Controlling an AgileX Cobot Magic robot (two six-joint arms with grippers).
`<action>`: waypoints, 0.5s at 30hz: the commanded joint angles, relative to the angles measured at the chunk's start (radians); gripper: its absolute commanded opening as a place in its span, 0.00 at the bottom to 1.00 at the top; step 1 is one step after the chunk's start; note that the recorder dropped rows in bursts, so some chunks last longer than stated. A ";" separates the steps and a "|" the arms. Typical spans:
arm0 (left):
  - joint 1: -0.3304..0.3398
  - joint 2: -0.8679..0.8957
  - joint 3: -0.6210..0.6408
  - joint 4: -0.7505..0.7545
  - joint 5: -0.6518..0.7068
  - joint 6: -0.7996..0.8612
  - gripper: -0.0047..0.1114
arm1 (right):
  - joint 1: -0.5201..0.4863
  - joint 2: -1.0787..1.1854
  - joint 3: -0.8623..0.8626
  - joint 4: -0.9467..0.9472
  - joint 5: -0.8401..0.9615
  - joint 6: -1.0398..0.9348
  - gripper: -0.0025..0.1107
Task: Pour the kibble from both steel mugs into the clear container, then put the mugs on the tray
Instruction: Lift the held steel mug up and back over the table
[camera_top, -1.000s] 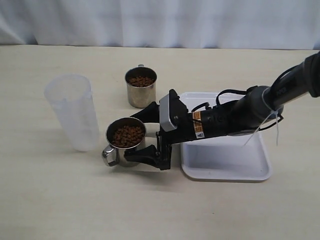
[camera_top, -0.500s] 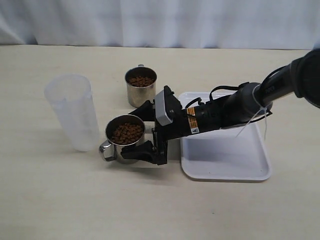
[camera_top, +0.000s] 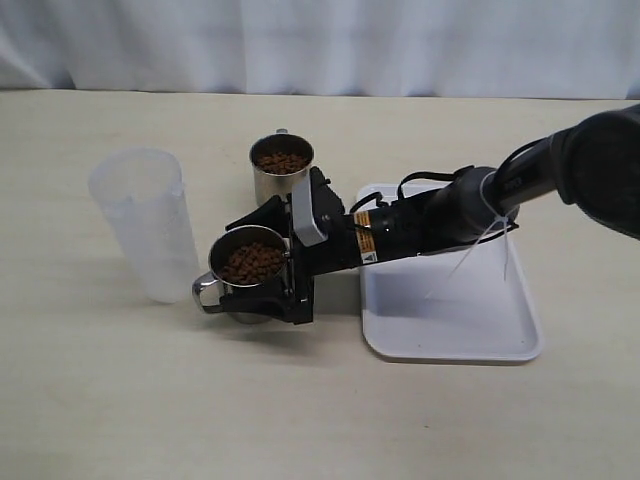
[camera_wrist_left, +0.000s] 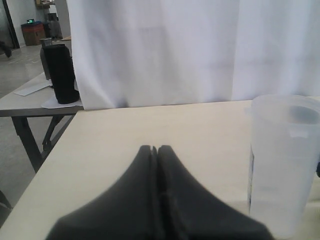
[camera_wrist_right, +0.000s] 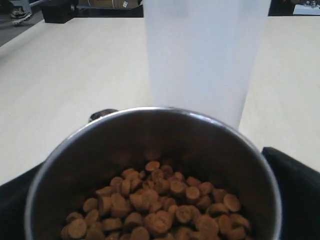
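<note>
I noted the right gripper (camera_top: 262, 268) with its jaws spread wide, one on each side of the near steel mug (camera_top: 222, 292). It was released, not clamped, and I could not confirm pad contact with the wall. The mug stood upright on the table, full of kibble (camera_top: 250, 262), with its loop handle pointing away from the wrist. The clear container (camera_top: 145, 225) stood just beyond the mug along the gripper's reach axis. I judged that closing, then lifting and tipping forward, was the required move. The left gripper (camera_wrist_left: 155, 150) was clenched empty and well clear, so the right arm was the nearer. The second steel mug (camera_top: 281, 178) stood behind, and the tray (camera_top: 450, 320) lay under the right forearm.
</note>
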 joint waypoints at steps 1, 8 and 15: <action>-0.001 -0.002 0.003 -0.003 -0.008 -0.001 0.04 | 0.003 0.022 -0.034 0.016 -0.010 0.034 0.97; -0.001 -0.002 0.003 -0.003 -0.003 -0.001 0.04 | 0.003 0.026 -0.048 0.009 -0.006 0.058 0.97; -0.001 -0.002 0.003 -0.003 -0.005 -0.001 0.04 | 0.003 0.026 -0.067 -0.017 0.021 0.118 0.97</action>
